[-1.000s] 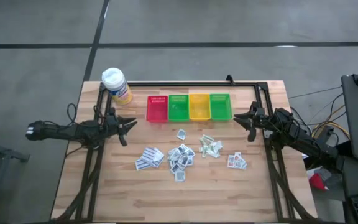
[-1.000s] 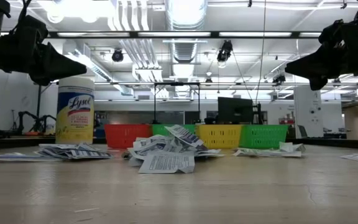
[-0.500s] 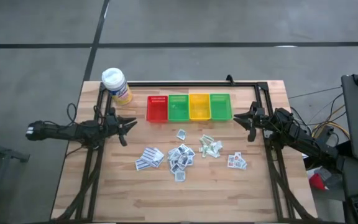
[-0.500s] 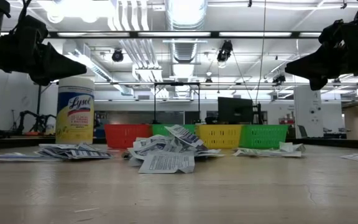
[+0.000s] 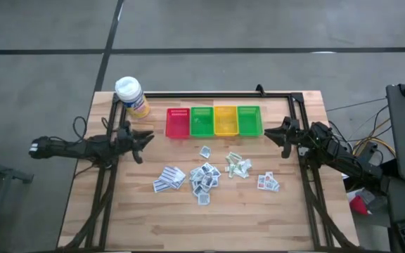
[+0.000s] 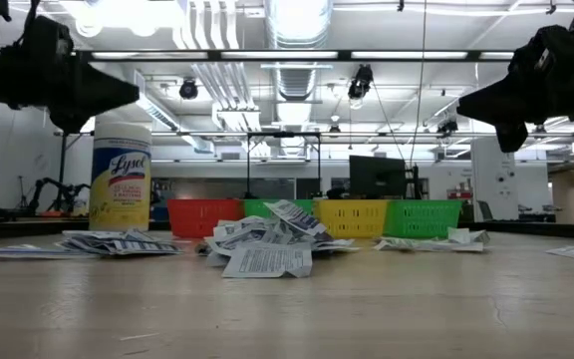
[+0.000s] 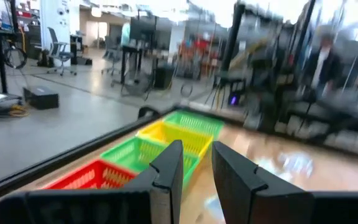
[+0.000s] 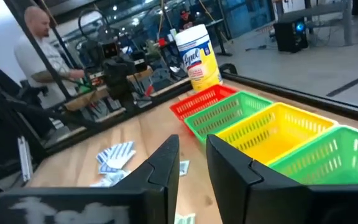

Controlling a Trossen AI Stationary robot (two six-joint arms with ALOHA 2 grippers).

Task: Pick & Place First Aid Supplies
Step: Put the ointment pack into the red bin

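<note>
The first aid supplies (image 5: 206, 174) were recorded as a scatter of small flat white sachets and wrapped packets with grey, blue and red print, lying loose on the wooden table (image 5: 259, 218) in the centre of the high view, just below the row of bins. A fanned cluster (image 5: 169, 178) was noted at lower left of the scatter, a denser overlapping heap at centre, a greenish group (image 5: 238, 165) to its right, and two red-printed packets (image 5: 267, 183) farthest right. They were judged light, thin and pliable, probably slick-skinned and apt to slide or lift in twos where overlapped; a pinch across a free edge or raised corner of an outlying piece was judged the safest hold, the crumpled ones in the low view offering lifted edges. The bins, red (image 5: 178, 122), green (image 5: 202, 121), yellow (image 5: 225, 120) and green (image 5: 249, 119), were of rigid slotted plastic, set touching side by side. A yellow wipes canister (image 5: 131, 96) with a white cap stood at upper left. The left gripper (image 5: 145, 141) was held above the table at left of the scatter, the right gripper (image 5: 273, 133) beside the rightmost bin; each was seen with its fingers parted by a narrow gap and nothing between them.
</note>
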